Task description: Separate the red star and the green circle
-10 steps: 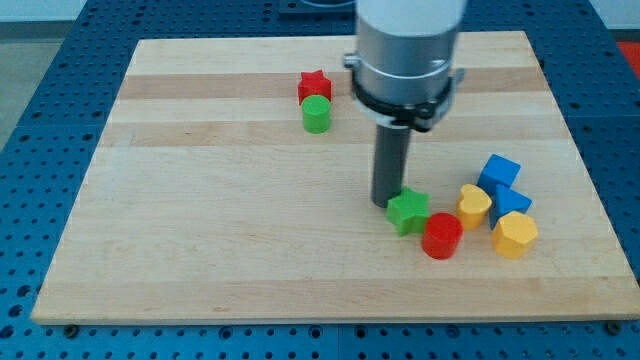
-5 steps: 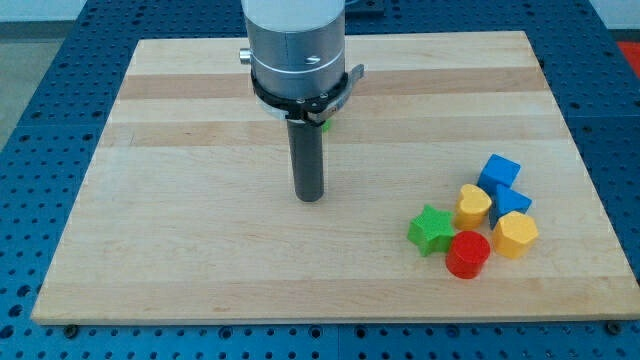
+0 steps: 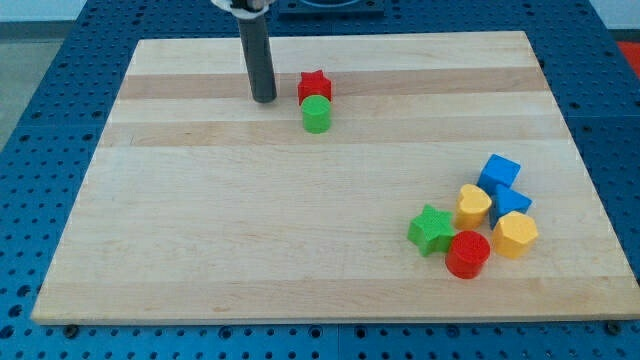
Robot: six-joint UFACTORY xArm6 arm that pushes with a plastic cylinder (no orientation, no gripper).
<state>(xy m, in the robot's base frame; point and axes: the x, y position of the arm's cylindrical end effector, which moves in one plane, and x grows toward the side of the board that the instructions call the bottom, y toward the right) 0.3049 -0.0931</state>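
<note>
Red star (image 3: 314, 86) right of tool (image 3: 264, 99)

surface: pale wooden board (image 3: 300, 250), lengthwise grain bands, lighter and darker strips | base: blue perforated plate (image 3: 40, 120) with regular hole grid, visible on all sides of board | board lower edge: small dark feet or fasteners | light: even, diffuse, soft shadows | walls, windows: out of frame
</note>
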